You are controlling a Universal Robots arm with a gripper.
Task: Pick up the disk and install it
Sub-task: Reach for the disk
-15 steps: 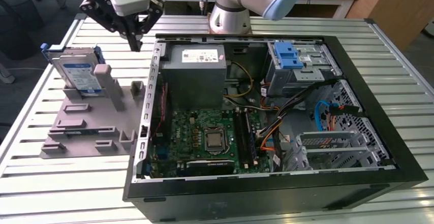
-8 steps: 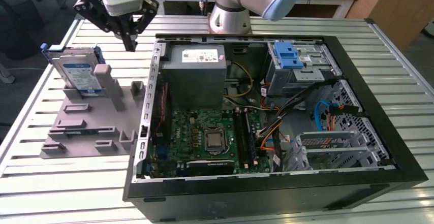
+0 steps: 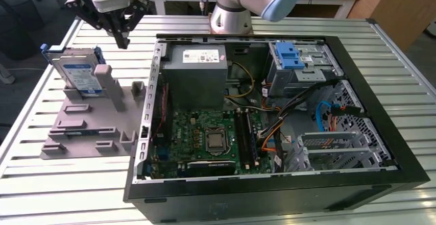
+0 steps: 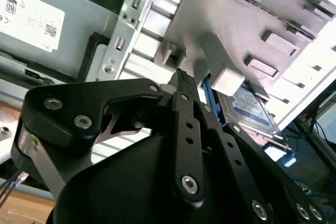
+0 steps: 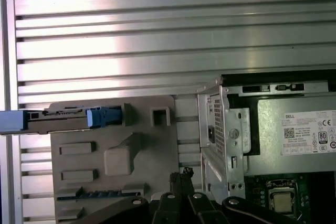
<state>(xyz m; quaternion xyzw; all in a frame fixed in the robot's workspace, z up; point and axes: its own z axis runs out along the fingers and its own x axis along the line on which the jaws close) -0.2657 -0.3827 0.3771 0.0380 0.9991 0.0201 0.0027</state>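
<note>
Gripper (image 3: 123,43) clenched on nothing. The disk (image 3: 77,74) stands on edge in the grey holder (image 3: 81,133), below and to one side of the fingertips (not directly under).

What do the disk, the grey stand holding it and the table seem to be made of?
Disk: silvery metal body with a glossy label, blue plastic frame. Grey stand: matte, probably plastic, by its uniform dull surface. Table: ribbed bare metal, likely aluminium, from its bright reflections.

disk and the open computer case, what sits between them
In the exterior view, the grey holder's upright posts stand between the disk and the case wall.
</note>
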